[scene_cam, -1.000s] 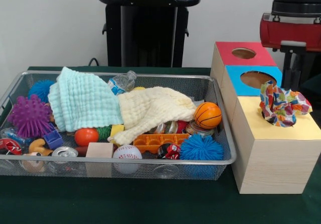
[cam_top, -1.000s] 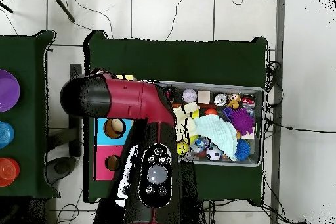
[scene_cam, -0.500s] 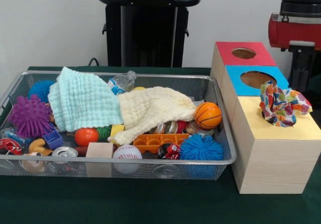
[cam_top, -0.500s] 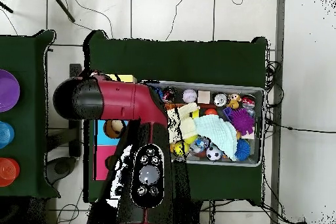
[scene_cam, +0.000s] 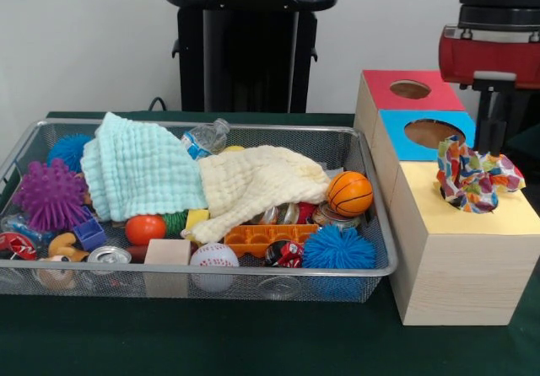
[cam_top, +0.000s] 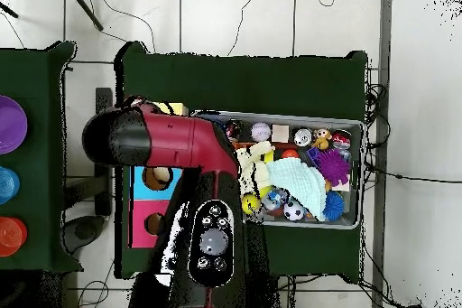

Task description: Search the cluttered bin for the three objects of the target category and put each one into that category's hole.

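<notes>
Your bin (scene_cam: 371, 192) holds two cloths (scene_cam: 253, 182), balls and cans. A patterned cloth (scene_cam: 474, 176) sits bunched in the yellow box's (scene_cam: 472, 258) hole. The gripper's (scene_cam: 491, 131) jaws are closed.

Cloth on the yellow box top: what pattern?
Multicoloured patches on the cloth: red, blue, yellow, green, white. Front view shows it best.

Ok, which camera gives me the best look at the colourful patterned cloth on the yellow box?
The front view: the colourful cloth sits bunched at the yellow box hole, unobstructed. In the overhead view the arm covers it almost entirely.
</notes>
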`<state>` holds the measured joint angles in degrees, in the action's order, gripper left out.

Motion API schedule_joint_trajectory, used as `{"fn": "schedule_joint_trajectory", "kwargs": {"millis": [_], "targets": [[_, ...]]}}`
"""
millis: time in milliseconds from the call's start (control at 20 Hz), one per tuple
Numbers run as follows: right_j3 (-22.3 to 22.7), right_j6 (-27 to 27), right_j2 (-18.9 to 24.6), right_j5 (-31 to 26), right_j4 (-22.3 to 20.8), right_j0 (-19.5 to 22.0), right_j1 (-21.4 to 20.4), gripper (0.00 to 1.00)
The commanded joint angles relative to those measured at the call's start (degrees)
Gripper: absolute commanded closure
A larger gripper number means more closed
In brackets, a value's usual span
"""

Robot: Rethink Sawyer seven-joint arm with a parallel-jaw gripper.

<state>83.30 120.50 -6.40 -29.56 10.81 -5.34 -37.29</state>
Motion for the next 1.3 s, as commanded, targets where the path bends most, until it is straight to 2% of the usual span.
{"fn": "schedule_joint_trajectory", "kwargs": {"millis": [50,500,900,1300], "targets": [[8.8,5.0,4.1,4.0,-1.2,3.3,1.4,1.0],[8.6,5.7,3.4,6.0,-2.0,2.8,2.5,1.0],[8.9,7.9,2.9,10.8,-2.1,0.3,4.4,1.0],[10.6,4.4,5.3,15.4,-3.9,2.1,4.4,1.0]]}}
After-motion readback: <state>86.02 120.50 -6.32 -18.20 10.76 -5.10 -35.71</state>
